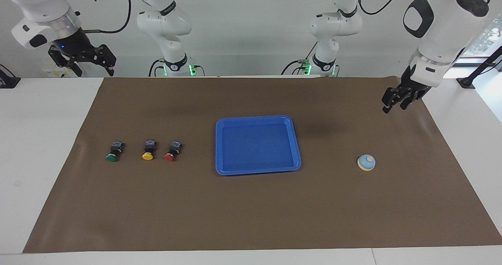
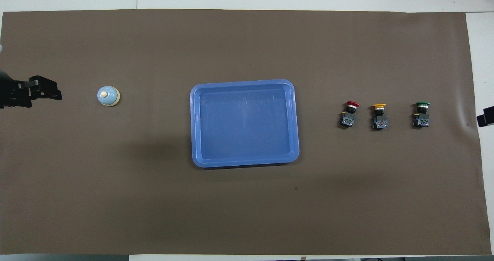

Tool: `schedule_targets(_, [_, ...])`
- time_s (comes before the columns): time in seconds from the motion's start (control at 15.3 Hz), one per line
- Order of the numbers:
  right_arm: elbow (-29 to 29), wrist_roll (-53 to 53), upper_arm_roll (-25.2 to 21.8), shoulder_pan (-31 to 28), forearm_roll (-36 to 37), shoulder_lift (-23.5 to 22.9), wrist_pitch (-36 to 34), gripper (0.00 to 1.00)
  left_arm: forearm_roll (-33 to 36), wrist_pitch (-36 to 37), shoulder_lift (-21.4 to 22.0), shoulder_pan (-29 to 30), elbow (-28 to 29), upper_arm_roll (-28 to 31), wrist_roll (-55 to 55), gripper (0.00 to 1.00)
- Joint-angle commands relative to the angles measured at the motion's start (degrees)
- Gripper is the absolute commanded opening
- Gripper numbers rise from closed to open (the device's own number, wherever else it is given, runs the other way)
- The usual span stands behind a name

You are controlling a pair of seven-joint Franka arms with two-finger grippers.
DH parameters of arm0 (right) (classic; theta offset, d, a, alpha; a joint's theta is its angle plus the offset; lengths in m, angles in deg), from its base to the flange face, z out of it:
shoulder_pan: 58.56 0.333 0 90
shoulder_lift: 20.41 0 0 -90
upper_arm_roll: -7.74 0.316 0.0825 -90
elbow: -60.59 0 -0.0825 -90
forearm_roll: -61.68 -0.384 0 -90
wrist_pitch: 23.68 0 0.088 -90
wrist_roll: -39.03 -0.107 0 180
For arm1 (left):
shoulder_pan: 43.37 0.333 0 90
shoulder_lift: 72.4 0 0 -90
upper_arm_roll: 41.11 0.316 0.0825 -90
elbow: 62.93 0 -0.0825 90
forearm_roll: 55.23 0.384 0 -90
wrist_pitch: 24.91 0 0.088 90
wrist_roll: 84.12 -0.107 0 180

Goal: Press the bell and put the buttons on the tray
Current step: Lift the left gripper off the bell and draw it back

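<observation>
While the left end effector hangs in the air over the brown mat toward the left arm's end of the surface, its two dark fingers stand parted and hold nothing; it touches nothing either. The bell sits on the mat well apart from it, below and clear of its fingertips, with its cream knob uncovered. The right end effector waits raised over the white edge of the surface at the right arm's end, about midway between the robots' side and the far side, with its fingers spread wide and nothing between them. The blue tray lies flat near the middle of the mat with nothing in it. Between the tray and the right arm's end, the three buttons lie in a row on the mat, apart from each other and from the tray: the red button closest to the tray, the yellow button beside it, and the green button last. Each lies on its side with its cap pointing away from the robots. Black bands on the arms carry white lettering too small to read.
</observation>
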Motion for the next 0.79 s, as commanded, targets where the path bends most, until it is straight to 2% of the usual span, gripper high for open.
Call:
schedule_targets(0.0, [1.5, 0.6, -0.1, -0.5, -0.9, 1.5, -0.8, 1.0, -0.4, 4.7, 1.8, 0.1, -0.6, 0.1, 0.1, 1.0])
schedule_targets(0.13, [1.5, 0.6, -0.1, -0.5, -0.9, 1.5, -1.0, 1.0, -0.6, 7.0, 3.2, 0.1, -0.4, 0.1, 0.1, 1.0])
schedule_targets(0.46, [2.4, 0.4, 0.1, 0.3, -0.9, 2.2, -1.1, 1.0, -0.5, 9.6, 3.4, -0.6, -0.5, -0.1, 0.1, 1.0])
schedule_targets(0.59, [4.8, -0.1, 0.2, 0.4, -0.9, 3.2, 0.2, 1.0, -0.4, 9.9, 3.0, -0.6, -2.0, -0.2, 0.1, 1.0])
schedule_targets(0.72, [9.8, -4.1, 0.5, 1.8, -0.9, 5.2, 4.5, 1.0, -0.4, 10.1, 2.6, -0.7, -2.9, -0.2, 0.0, 1.0])
